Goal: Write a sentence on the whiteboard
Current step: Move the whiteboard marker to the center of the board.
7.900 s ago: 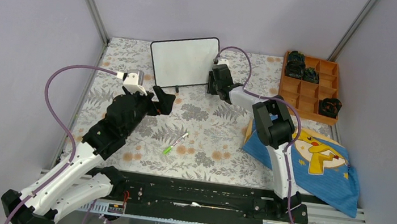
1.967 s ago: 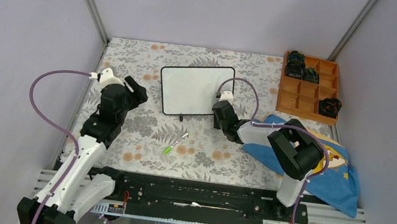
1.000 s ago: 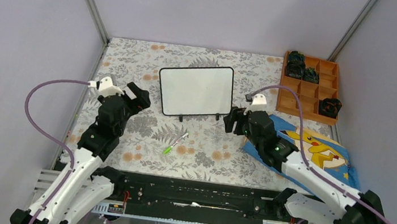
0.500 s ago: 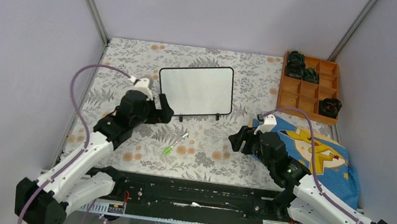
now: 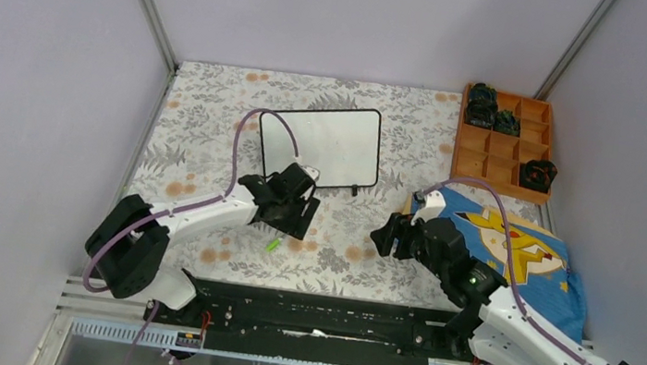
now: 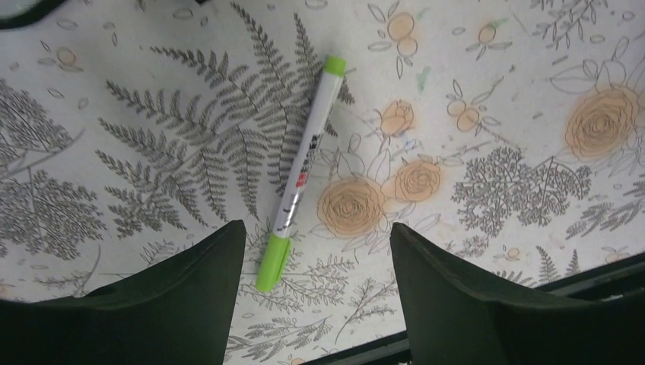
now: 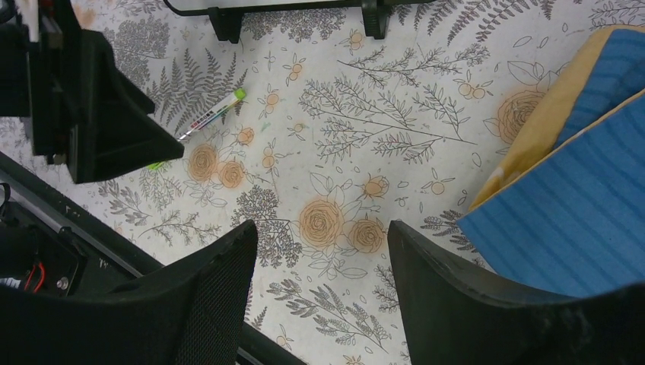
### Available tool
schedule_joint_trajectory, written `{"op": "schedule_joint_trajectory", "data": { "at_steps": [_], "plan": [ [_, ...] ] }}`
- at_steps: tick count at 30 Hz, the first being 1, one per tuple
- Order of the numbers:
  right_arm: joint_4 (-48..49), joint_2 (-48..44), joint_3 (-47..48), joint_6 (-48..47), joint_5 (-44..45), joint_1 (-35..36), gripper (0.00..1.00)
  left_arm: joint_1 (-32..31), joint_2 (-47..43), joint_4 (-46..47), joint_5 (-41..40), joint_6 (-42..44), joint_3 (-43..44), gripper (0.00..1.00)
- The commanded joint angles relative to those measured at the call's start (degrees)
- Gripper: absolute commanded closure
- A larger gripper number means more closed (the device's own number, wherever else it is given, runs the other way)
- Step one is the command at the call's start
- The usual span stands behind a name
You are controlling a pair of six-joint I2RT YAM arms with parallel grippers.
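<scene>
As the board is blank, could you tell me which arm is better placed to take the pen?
Left. The left gripper hangs open over the pen, whose lower end lies between its fingers; the right gripper is farther off.

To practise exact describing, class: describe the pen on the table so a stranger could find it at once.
Find the whiteboard standing mid-table on the floral cloth. Just in front of its feet, below the open left tool, lies the pen. It is the only slim stick there: white printed barrel, lime-green at both ends.
</scene>
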Motion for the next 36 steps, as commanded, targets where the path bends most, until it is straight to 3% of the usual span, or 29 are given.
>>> {"op": "schedule_joint_trajectory", "data": {
  "at_steps": [1, 8, 24, 36],
  "plan": [
    [-1.13, -2.69, 0.99, -0.71, -0.59, 0.41, 0.30, -0.26, 2.76, -1.40, -3.55, 2.62, 4.26, 0.25],
    [-2.22, -4.27, 1.10, -0.84, -0.64, 0.37, 0.30, -0.08, 7.55, 0.85, -2.33, 3.50, 4.21, 0.35],
    [-2.30, -4.14, 1.74, -0.06, -1.34, 0.41, 0.31, 4.14, 11.18, 3.79, 7.76, 5.54, 2.95, 0.43],
    [-2.92, -4.73, 1.19, 0.87, -1.65, 0.42, 0.32, 3.96, 13.20, 3.29, 9.38, 6.15, 2.78, 0.53]
  ]
}}
